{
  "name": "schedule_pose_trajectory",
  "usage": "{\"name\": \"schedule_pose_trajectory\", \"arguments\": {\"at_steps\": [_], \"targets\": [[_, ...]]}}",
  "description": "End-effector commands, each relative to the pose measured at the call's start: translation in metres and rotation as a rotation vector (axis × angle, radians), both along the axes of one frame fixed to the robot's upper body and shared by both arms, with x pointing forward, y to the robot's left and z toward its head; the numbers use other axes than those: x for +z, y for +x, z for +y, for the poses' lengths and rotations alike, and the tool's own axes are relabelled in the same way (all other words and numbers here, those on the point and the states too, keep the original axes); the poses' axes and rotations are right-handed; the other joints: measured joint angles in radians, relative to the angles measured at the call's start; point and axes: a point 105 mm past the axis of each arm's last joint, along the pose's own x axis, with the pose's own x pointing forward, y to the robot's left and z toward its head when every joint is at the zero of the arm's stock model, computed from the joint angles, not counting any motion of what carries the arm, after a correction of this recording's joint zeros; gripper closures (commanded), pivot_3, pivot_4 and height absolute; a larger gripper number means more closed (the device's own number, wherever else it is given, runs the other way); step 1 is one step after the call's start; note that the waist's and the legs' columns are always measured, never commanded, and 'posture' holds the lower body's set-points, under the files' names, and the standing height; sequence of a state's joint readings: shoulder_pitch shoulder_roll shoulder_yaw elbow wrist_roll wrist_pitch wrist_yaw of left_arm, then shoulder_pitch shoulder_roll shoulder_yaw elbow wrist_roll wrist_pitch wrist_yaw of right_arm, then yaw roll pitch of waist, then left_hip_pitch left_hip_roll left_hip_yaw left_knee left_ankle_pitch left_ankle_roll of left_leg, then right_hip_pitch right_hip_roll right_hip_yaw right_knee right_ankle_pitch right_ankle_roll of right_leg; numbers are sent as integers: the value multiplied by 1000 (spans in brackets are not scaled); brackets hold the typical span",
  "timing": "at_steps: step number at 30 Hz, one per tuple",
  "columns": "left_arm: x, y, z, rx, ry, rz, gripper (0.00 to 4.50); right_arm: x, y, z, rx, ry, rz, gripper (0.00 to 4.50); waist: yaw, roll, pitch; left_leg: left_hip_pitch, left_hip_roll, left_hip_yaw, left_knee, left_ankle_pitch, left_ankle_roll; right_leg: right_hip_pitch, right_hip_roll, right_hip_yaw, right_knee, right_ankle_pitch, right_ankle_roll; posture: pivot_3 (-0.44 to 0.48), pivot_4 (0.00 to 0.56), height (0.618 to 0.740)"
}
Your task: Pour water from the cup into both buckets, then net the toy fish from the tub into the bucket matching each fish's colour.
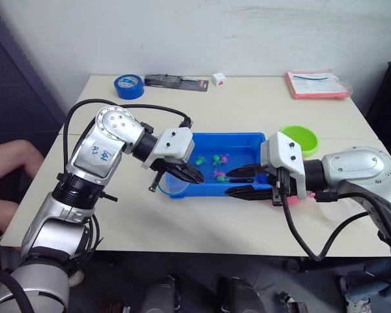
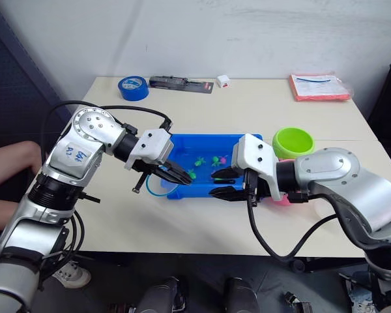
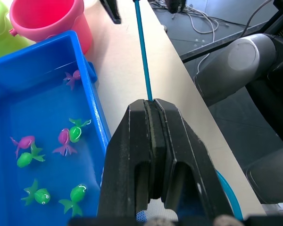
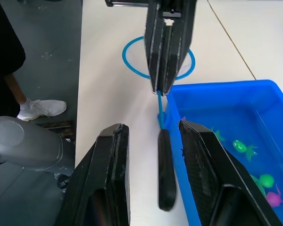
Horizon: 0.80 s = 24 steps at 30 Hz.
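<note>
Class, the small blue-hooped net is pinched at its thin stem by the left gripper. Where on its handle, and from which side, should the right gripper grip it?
Grip the thick black handle end, which lies free between the open right gripper fingers. Come along the table's front edge, outside the blue tub, closing across the handle; the left gripper already occupies the thin blue stem near the hoop.

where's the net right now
The net is held up along the tub's near edge, its stick pinched in the left end effector, hoop off the tub's left end.

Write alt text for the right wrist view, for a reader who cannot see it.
The right end effector is open, its two black fingers either side of the net's dark handle above the table. The left end effector is shut on the thin blue shaft, near the blue hoop. The blue tub beside them holds green and pink toy fish.
</note>
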<state>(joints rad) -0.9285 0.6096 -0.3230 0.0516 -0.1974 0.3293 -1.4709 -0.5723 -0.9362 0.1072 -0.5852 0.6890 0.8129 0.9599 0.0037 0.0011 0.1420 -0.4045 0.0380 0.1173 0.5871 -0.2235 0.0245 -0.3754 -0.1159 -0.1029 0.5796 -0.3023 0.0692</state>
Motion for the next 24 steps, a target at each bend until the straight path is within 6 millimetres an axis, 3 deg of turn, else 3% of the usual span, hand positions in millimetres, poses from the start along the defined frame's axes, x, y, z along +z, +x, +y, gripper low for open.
{"name": "schedule_pose_trajectory", "arguments": {"at_steps": [1, 4, 8, 10, 19, 24], "targets": [[15, -2, -2, -19, -31, -38, 4500, 11, -2, 1, 13, 11, -54, 1626, 0, 0, 0, 0, 0, 0, 0, 0, 0, 0, 0, 0, 0, 0, 0, 0, 150, 740], [15, -2, -2, -19, -30, -38, 4500, 11, -2, 1, 12, 16, -54, 1626, 0, 0, 0, 0, 0, 0, 0, 0, 0, 0, 0, 0, 0, 0, 0, 0, 150, 740], [14, -3, -2, -21, -25, -34, 4500, 15, -1, 2, 11, 28, -64, 2812, -1, 0, 0, 0, 0, 0, 0, 0, 0, 0, 0, 0, 0, 0, 0, 0, 150, 740], [14, -3, -2, -23, -24, -33, 4500, 15, -1, 2, 9, 27, -70, 3744, 0, 0, 0, 0, 0, 0, 0, 0, 0, 0, 0, 0, 0, 0, 0, 0, 150, 740], [15, 0, -2, 7, -62, 17, 4500, 17, -1, 1, 7, 28, -75, 3701, 0, 0, 0, 0, 0, 0, 1, 0, 0, 0, 0, 0, 0, 0, 0, 0, 150, 740], [32, 17, 0, 162, -311, 145, 2744, 28, 9, -6, -50, -5, -181, 3701, -1, 0, 0, 0, 0, 0, 1, 0, 1, 0, 0, 0, 0, 0, 0, 0, 150, 740]]}}
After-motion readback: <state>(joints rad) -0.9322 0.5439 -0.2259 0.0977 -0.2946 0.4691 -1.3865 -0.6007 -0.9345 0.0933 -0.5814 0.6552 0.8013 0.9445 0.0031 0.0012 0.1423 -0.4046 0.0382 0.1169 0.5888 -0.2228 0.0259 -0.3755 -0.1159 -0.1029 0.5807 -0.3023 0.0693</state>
